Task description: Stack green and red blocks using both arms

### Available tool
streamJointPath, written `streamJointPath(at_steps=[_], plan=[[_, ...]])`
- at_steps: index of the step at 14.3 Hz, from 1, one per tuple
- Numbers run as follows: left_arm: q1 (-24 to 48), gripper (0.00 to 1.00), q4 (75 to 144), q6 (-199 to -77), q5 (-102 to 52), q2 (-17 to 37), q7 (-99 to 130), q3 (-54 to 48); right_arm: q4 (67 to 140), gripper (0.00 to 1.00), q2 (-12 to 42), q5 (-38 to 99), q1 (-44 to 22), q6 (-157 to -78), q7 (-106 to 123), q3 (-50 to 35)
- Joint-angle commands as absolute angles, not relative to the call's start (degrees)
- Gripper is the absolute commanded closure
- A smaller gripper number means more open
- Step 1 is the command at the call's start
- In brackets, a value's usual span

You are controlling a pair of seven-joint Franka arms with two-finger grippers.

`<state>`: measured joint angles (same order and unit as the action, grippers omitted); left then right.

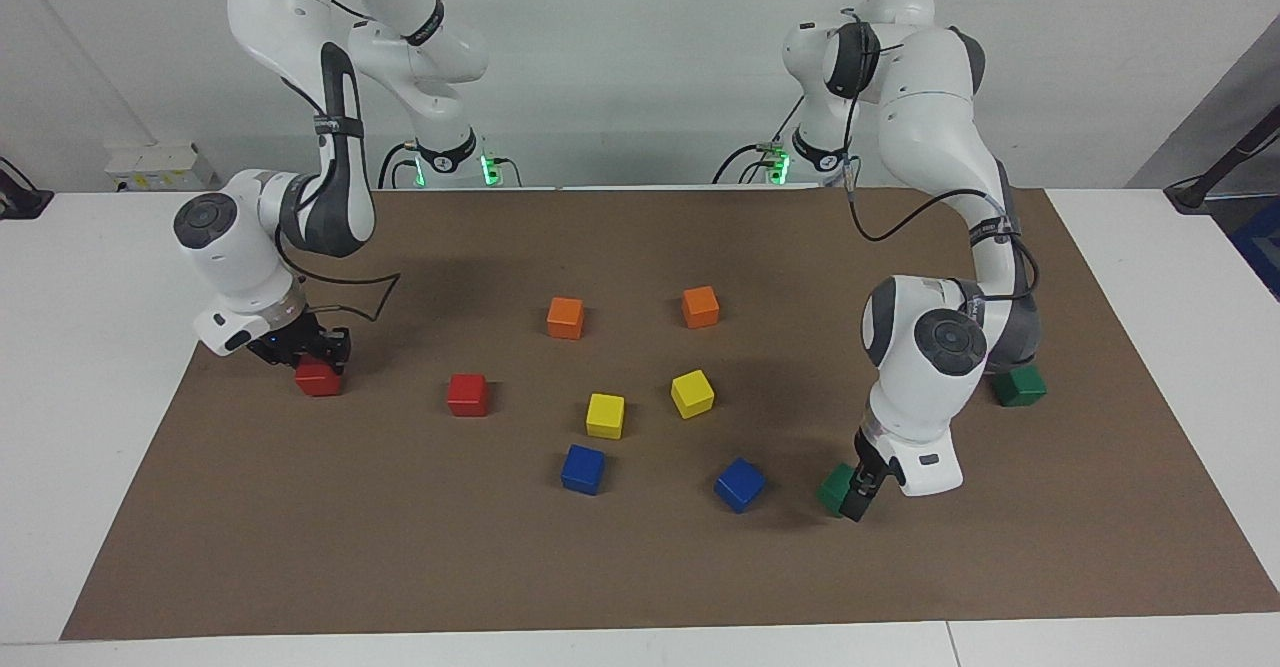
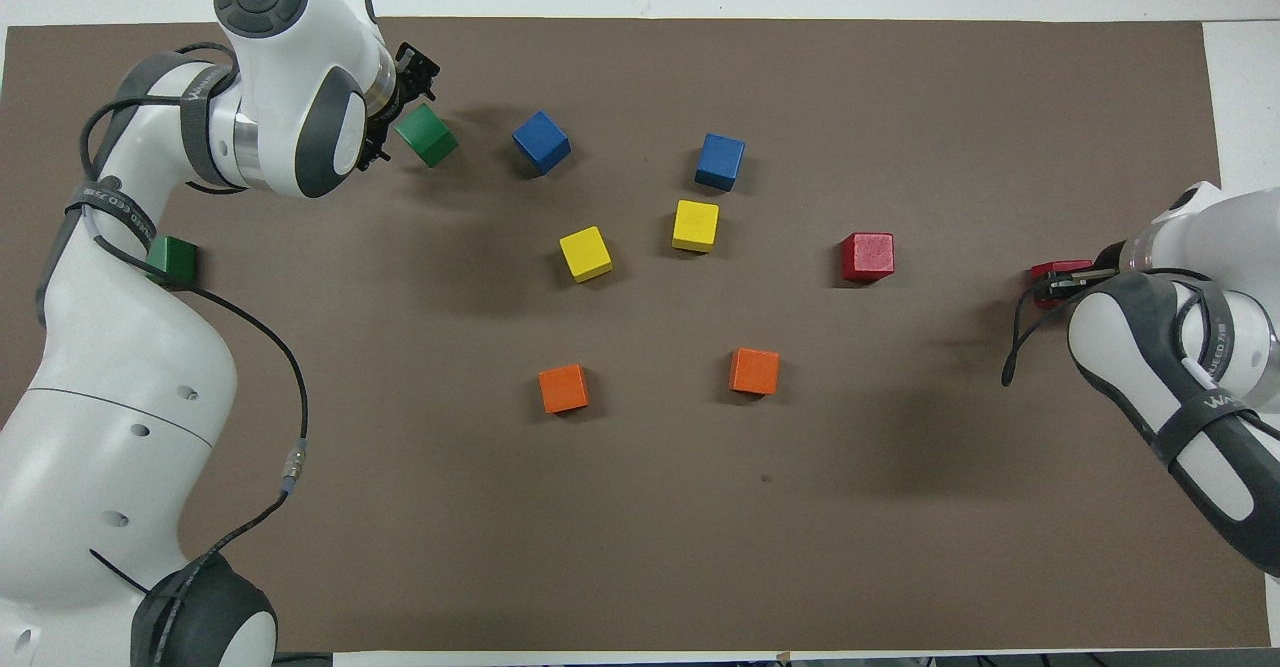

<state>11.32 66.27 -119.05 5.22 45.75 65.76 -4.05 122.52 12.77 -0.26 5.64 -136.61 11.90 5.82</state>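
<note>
My right gripper is down at the mat's edge at the right arm's end, shut on a red block, which also shows in the overhead view under the gripper. The second red block lies free toward the middle. My left gripper is low at the left arm's end, open over a green block. The second green block sits nearer the robots, partly hidden by the left arm.
On the brown mat, two orange cubes lie nearest the robots. Two yellow cubes sit mid-table. Two blue cubes lie farthest out, one beside a green block.
</note>
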Motion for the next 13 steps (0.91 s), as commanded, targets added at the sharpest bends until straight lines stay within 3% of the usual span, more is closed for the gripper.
streamJointPath(at_steps=[1, 4, 6, 7, 8, 9, 11, 12, 13], plan=[[12.48, 0.00, 64.25, -120.76, 5.27, 47.28, 67.76, -2.99, 123.84, 0.98, 12.66, 0.53, 6.77, -138.96, 14.33, 5.27], [12.92, 0.00, 65.12, -121.81, 5.71, 47.37, 68.03, -2.99, 123.84, 0.98, 13.18, 0.44, 6.86, -139.22, 14.33, 5.27], [13.01, 0.05, 66.35, -122.78, 6.24, 47.29, 68.03, -2.90, 123.84, 0.92, 13.18, 0.44, 6.94, -139.39, 14.33, 5.27], [13.01, 0.09, 67.31, -123.31, 7.02, 47.20, 68.03, -2.90, 123.75, 0.69, 13.18, 0.44, 7.03, -139.31, 14.24, 5.27], [13.18, 0.12, 68.28, -124.09, 7.99, 47.11, 68.03, -2.99, 123.75, 0.24, 13.18, 0.44, 7.03, -139.31, 14.15, 5.27], [13.18, 0.19, 68.90, -124.62, 8.26, 46.85, 67.94, -2.99, 123.58, 0.00, 13.18, 0.44, 7.03, -138.96, 14.32, 5.27], [13.10, 0.40, 69.17, -124.72, 8.96, 46.76, 67.94, -2.99, 123.22, 0.00, 13.01, 0.44, 6.94, -138.34, 14.59, 5.27], [13.18, 0.74, 69.17, -124.46, 9.57, 46.58, 67.85, -2.99, 123.05, 0.00, 12.66, 0.44, 6.86, -137.99, 14.59, 5.27], [13.01, 1.00, 69.17, -124.02, 9.93, 46.50, 67.68, -2.99, 122.52, 0.00, 12.31, 0.44, 6.77, -136.94, 14.59, 5.27]])
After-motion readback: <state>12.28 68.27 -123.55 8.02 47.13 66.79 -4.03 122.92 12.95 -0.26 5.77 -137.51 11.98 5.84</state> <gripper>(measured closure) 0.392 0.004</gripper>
